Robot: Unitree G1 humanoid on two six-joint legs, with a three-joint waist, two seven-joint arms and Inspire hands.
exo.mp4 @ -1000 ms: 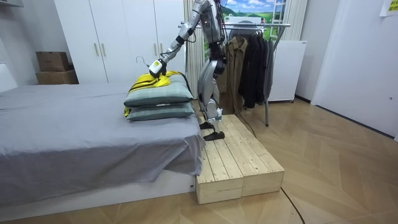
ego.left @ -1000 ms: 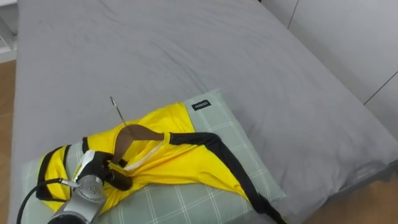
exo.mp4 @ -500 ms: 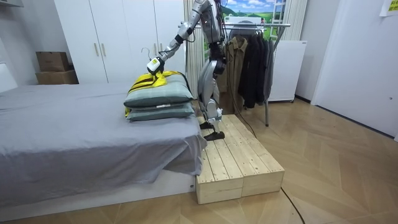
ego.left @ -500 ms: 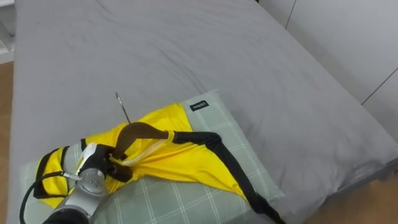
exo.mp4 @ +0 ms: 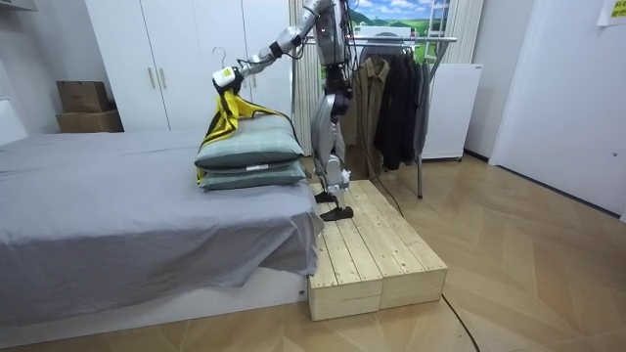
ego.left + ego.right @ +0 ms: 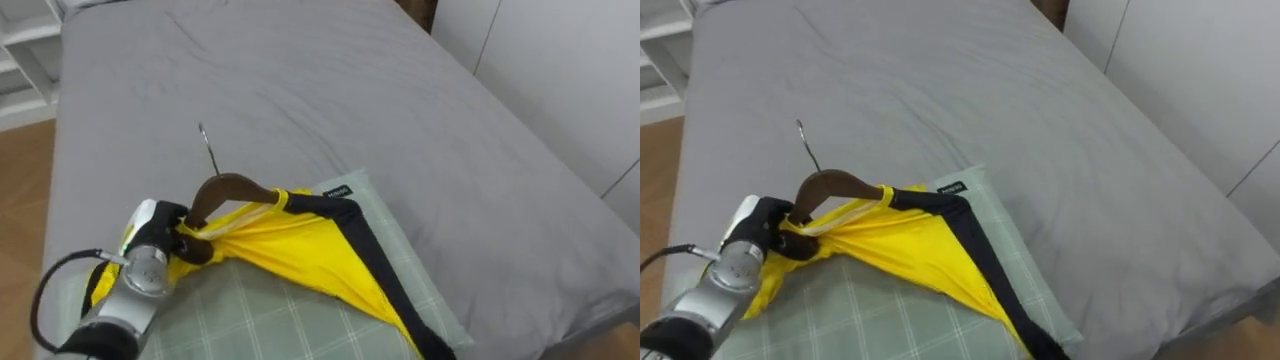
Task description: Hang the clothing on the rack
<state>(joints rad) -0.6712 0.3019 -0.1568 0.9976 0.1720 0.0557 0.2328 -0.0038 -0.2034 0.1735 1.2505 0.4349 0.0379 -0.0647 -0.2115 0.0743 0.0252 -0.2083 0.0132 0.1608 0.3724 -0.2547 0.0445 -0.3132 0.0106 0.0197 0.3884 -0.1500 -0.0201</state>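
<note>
A yellow garment with black trim (image 6: 290, 250) is threaded on a brown wooden hanger (image 6: 225, 188) whose metal hook (image 6: 205, 150) points up. My left hand (image 6: 150, 255) is shut on the hanger's near end, with cloth bunched in the grip. In the room view the left hand (image 5: 227, 76) holds the hanger high above the stacked green checked pillows (image 5: 249, 147). The garment (image 5: 230, 112) hangs from it, and its lower part still lies on the top pillow (image 6: 260, 320).
The pillows lie at the edge of a grey bed (image 6: 350, 90). I stand on a wooden platform (image 5: 377, 254) beside it. A clothes rack with dark coats (image 5: 401, 88) stands behind me. White wardrobes (image 5: 176, 59) and cardboard boxes (image 5: 83, 103) line the far wall.
My left hand has risen and swung out over the bed with the hanger. The garment has been pulled up from lying flat on the pillows and now hangs stretched.
</note>
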